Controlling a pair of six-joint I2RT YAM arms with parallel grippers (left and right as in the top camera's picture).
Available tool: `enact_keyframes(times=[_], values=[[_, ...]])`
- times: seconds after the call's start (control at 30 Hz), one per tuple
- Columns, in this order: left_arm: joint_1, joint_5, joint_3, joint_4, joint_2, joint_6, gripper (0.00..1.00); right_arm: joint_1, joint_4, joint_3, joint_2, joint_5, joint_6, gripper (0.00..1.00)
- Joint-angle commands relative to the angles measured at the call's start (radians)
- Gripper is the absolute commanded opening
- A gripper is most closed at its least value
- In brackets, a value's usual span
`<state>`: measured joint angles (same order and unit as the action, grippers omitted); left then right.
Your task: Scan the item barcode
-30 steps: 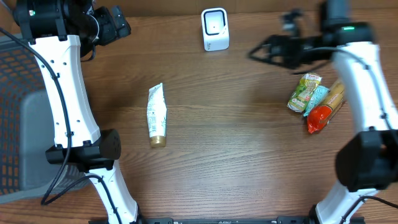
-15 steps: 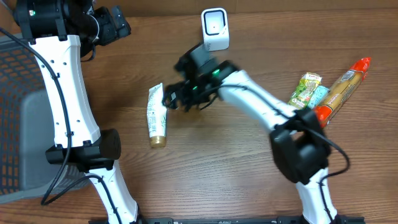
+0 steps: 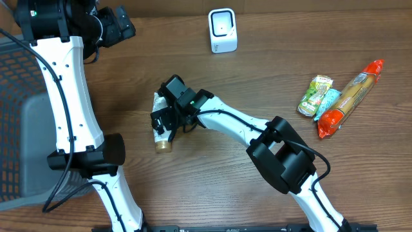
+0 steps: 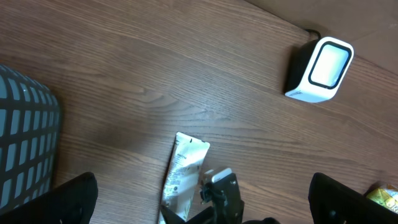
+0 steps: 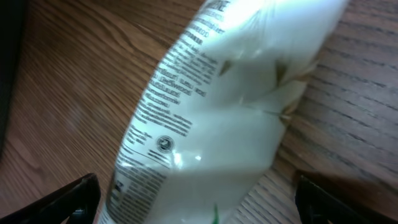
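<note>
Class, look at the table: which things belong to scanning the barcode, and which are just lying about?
Job in hand: white tube, barcode scanner.
Lying about: green snack packet, teal packet, orange sausage pack, mesh basket.

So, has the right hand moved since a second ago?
Yes: the right hand went left, from by the snacks to over the tube, past the scanner.

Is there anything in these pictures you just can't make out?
- Overhead: the tube has its middle hidden under the right gripper; no barcode shows.
- Right wrist: the tube fills the frame, print blurred, ends cut off.
- Left wrist: tube's lower end cut by the bottom edge.
- Overhead: snack packets, labels too small to read.
</note>
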<state>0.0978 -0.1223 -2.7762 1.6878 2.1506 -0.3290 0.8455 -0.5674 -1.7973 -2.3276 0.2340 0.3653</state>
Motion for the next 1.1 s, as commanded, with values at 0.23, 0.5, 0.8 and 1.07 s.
enact_keyframes(times=[0.23,0.5,0.8,1.07], values=[[-0.007,0.007,-0.002,0.002,-0.026,0.019,1.00,0.011,-0.043,0.002,-0.056,-0.104,0.007,0.68],[-0.007,0.007,-0.002,0.002,-0.026,0.019,0.99,-0.007,-0.143,-0.018,-0.053,-0.094,0.009,0.29],[-0.007,0.006,-0.002,0.002,-0.026,0.019,1.00,-0.116,-0.453,-0.153,-0.051,-0.095,-0.122,0.16],[-0.007,0.007,-0.002,0.002,-0.026,0.019,0.99,-0.214,-0.739,-0.180,-0.051,-0.117,-0.689,0.47]])
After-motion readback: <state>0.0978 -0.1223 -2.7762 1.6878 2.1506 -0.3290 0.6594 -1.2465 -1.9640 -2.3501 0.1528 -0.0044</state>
